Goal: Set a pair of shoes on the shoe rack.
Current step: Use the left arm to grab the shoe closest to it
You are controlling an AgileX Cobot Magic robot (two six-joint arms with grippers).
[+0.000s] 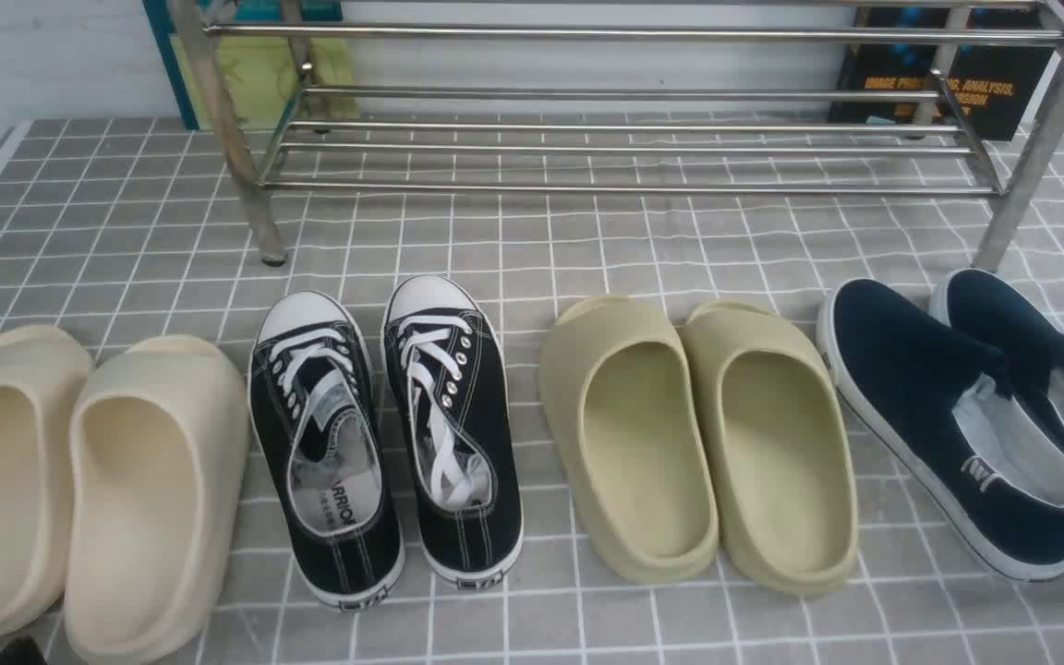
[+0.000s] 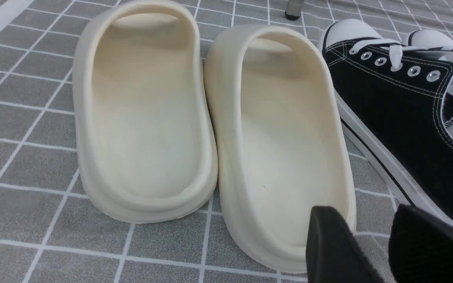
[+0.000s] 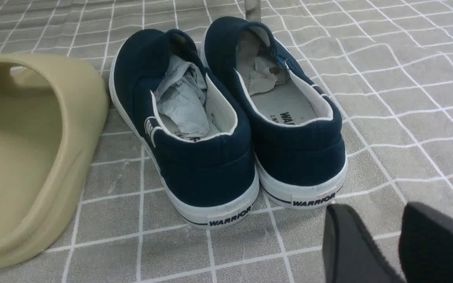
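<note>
A pair of black canvas lace-up sneakers with white laces, toe caps and soles [image 1: 458, 406] is seen in the front view at about 8 o'clock from the picture's centre. The pair is set side by side on a grey cloth with a white grid [image 1: 587, 259], toes turned toward 12 o'clock. A low, wide shoe rack of shiny silver metal tubes [image 1: 624, 149] is placed at 12 o'clock from the sneakers, well apart from them, so the pair is not yet on it. A pair of cream foam slippers [image 1: 153, 480] is found just beside the sneakers at 9 o'clock. A pair of olive foam slippers [image 1: 634, 434] is found near them at 3 o'clock, and a pair of navy laceless slip-ons with white soles [image 1: 920, 397] farther out toward 3 o'clock. In the left wrist view the left gripper [image 2: 366, 210] is shown with its black fingers parted and nothing held between them, poised over the heel of the cream slipper nearest the sneakers. In the right wrist view the right gripper [image 3: 374, 208] is likewise shown parted and empty, just behind the heel of one navy slip-on. Crumpled paper is seen inside both slip-ons.
</note>
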